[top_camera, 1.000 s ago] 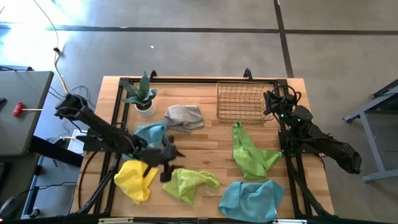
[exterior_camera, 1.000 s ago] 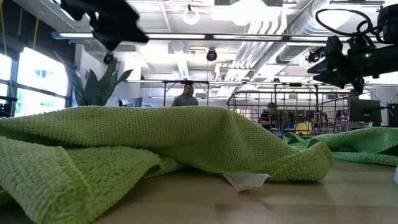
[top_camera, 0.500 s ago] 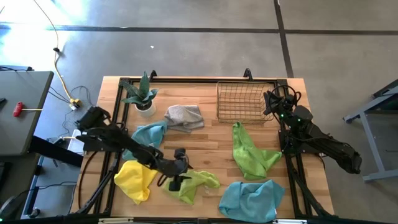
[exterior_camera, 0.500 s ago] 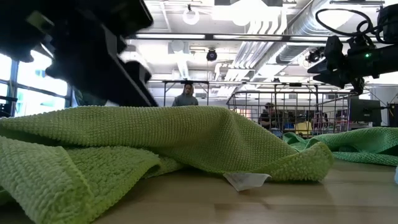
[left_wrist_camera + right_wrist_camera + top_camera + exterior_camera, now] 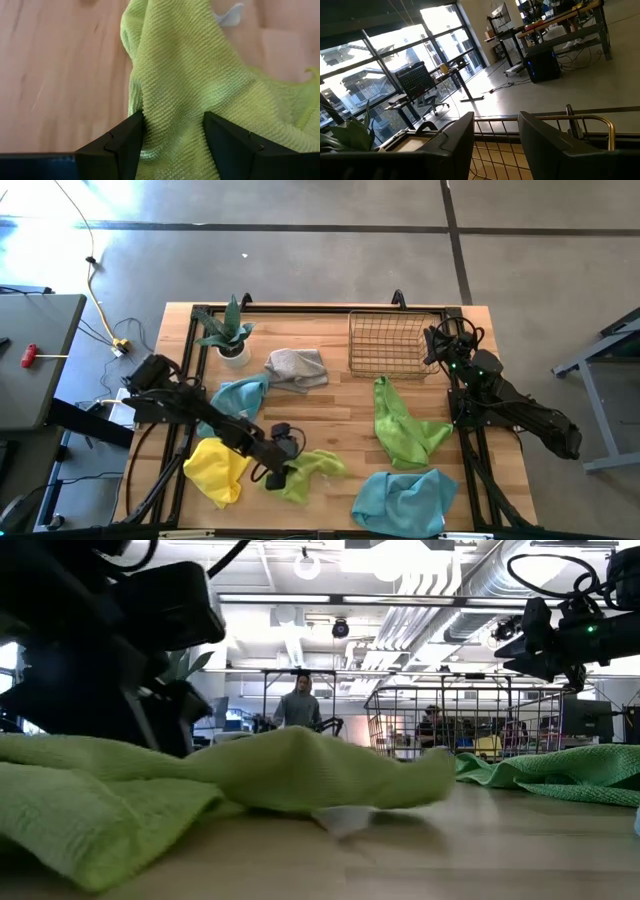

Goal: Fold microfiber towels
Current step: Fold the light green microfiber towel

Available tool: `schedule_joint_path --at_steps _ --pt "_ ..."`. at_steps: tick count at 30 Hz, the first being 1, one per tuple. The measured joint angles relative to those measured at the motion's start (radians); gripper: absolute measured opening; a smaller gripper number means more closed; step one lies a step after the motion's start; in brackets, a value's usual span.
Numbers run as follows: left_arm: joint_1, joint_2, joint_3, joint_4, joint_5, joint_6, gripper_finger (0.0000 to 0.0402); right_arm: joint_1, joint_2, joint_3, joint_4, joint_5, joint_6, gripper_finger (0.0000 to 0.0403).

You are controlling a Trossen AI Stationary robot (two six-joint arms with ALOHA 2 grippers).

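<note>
Several microfiber towels lie crumpled on the wooden table: light blue (image 5: 243,392), grey (image 5: 296,368), yellow (image 5: 217,468), lime green (image 5: 312,468), a second lime green (image 5: 403,425) and a second light blue (image 5: 403,498). My left gripper (image 5: 282,460) is down on the near lime green towel (image 5: 200,90). It is open, and a ridge of the cloth runs between its fingers (image 5: 175,135). My right gripper (image 5: 436,345) waits open and holds nothing at the back right beside the wire basket; its fingers (image 5: 495,135) point level. My left gripper is open, and its fingertips (image 5: 131,131) are set into the lime green towel's left part (image 5: 170,115), one on each side of a raised fold. The fingers slant down from the table's left. The towel lies on the table with its right end lifted off it.
A wire basket (image 5: 385,345) stands at the back right and a potted plant (image 5: 228,335) at the back left. Bare wood shows in the table's middle (image 5: 330,415). A person (image 5: 298,705) stands in the room far behind the table.
My left gripper has come down from above the table, tipping steeper, onto the left part of the near lime green towel. The towel's raised hump has been pressed flatter and the cloth has bunched and shifted a little under the fingers.
</note>
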Motion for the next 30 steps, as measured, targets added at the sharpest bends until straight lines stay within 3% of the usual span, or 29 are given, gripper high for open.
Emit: schedule_joint_path --at_steps 9,20,24,30 --pt "-0.077 -0.073 -0.001 -0.329 -0.118 -0.213 0.0197 0.0 0.0 0.0 0.0 0.0 0.0 0.0146" --pt "-0.17 -0.262 -0.014 -0.843 0.024 -0.576 0.0197 0.0 -0.001 0.0 0.0 0.0 0.0 0.0146" --pt "-0.183 -0.289 -0.014 -0.913 0.036 -0.617 0.0197 0.0 0.0 0.0 0.0 0.0 0.0 0.0146" --pt "-0.184 -0.337 0.032 -0.998 -0.049 -0.605 0.0197 0.0 0.0 0.0 0.0 0.0 0.0 0.0146"
